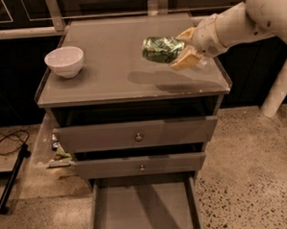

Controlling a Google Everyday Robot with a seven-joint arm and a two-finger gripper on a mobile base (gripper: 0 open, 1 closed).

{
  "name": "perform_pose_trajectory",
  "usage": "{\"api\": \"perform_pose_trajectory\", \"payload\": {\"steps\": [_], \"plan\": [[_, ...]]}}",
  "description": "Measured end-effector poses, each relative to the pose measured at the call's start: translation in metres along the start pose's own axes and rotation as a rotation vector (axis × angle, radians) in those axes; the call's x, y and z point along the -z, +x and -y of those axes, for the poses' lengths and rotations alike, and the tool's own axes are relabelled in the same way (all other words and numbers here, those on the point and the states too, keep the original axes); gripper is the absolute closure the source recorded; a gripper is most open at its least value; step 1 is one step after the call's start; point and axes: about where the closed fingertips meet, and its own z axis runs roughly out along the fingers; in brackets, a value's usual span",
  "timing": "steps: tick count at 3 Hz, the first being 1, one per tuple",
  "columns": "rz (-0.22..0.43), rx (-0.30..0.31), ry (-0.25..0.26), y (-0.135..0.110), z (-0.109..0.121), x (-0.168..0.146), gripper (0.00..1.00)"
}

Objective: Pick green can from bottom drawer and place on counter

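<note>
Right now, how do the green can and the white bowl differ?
The green can lies sideways, held in the claw above the right side of the counter; the white bowl stands upright on the counter's left side. The green can is shiny and mottled green; the white bowl is plain white and open-topped. Both are over the counter, outside the open bottom drawer.

1. floor's (253, 178) that speckled stone look; black cable (7, 140) looped on it at the left
2. dark panels (104, 4) behind, pale rail (23, 32) across them; white post (280, 92) on the right
3. grey table (107, 75) in the middle; gripper (181, 49) above its right side, clamped on the green can (162, 49)
</note>
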Motion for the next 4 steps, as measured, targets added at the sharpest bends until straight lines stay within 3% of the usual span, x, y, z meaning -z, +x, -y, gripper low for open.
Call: {"api": "perform_pose_trajectory", "payload": {"steps": [1, 2, 4], "plan": [[-0.036, -0.105, 0.033, 0.009, 0.008, -0.033, 1.0], [-0.085, -0.151, 0.044, 0.016, 0.018, -0.066, 1.0], [-0.147, -0.209, 0.063, 0.041, 0.039, -0.097, 1.0]]}}
